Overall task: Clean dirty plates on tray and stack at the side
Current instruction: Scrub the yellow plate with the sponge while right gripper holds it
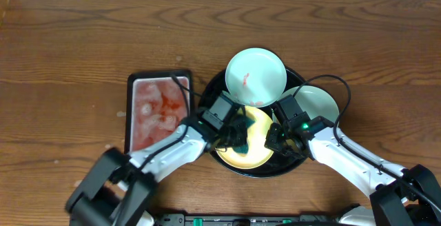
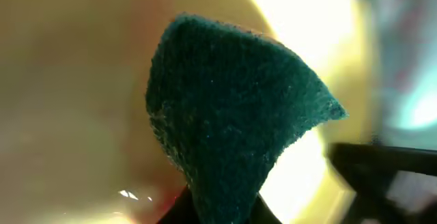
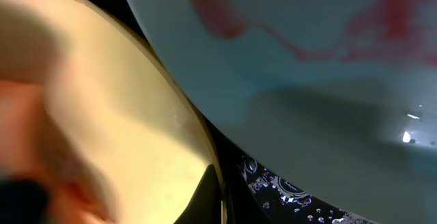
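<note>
Overhead: yellow plate [image 1: 249, 143] on tray [image 1: 215, 88], left claw [image 1: 238, 135] pinching green cloth [image 1: 241, 138], wiping step. Left wrist: cloth on plate. Right wrist: right claw pressed together at yellow plate's rim; blue plate [image 3: 328, 80] smeared, likely next.

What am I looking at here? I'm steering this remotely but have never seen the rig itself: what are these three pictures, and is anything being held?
Two robot arms work at a wooden table. The overhead view looks straight down; the other two come from cameras on the wrists. A round black tray carries three plates: a yellow plate, a light blue plate with red smears, and a pale plate. Beside it sits a small rectangular tray of pinkish liquid. The left gripper is shut on a dark green cloth over the yellow plate. The right gripper is shut at that plate's edge; whether it grips the rim is unclear.
</note>
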Controlling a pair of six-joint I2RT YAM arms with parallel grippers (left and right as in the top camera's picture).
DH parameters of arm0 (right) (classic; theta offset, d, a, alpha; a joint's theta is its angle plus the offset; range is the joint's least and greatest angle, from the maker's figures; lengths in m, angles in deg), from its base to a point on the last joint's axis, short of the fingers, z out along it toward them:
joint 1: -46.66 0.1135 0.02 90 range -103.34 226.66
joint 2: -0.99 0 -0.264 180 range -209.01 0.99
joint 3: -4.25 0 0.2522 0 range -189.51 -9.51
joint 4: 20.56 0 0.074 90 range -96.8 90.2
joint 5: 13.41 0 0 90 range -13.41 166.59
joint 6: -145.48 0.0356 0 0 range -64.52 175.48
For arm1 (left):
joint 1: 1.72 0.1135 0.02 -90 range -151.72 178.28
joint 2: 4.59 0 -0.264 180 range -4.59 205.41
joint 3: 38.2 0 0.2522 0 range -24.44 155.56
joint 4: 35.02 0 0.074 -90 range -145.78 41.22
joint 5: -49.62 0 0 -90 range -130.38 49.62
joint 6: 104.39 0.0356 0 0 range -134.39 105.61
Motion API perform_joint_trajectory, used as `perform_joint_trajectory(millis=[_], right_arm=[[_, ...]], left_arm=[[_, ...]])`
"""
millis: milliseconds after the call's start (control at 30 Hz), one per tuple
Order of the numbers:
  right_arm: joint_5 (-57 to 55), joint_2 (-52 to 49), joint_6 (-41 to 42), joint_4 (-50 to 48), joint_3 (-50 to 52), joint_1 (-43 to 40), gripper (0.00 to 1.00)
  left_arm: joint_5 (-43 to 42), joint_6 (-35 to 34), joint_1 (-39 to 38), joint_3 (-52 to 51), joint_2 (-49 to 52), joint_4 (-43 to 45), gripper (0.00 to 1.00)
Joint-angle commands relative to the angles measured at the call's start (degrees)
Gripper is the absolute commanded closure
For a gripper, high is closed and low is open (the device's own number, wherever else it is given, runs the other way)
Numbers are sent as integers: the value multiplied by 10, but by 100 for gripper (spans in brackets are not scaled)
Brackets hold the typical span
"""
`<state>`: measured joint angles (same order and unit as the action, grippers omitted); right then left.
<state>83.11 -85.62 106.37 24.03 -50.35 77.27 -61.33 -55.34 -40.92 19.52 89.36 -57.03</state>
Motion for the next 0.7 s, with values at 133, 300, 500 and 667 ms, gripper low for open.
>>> perform_joint_trajectory(millis=[133, 300, 500, 667], right_arm=[[-20, -4, 14, 0, -6, -2, 99], [-20, -4, 11, 2, -6, -2, 99], [-20, -4, 11, 2, -6, -2, 99], [-20, -4, 11, 2, -6, -2, 99]], left_arm=[[56, -1, 26, 54, 57, -125, 92], [218, 46, 45, 141, 57, -257, 92], [216, 48, 19, 146, 87, -240, 92], [26, 18, -32, 146, 154, -149, 92]])
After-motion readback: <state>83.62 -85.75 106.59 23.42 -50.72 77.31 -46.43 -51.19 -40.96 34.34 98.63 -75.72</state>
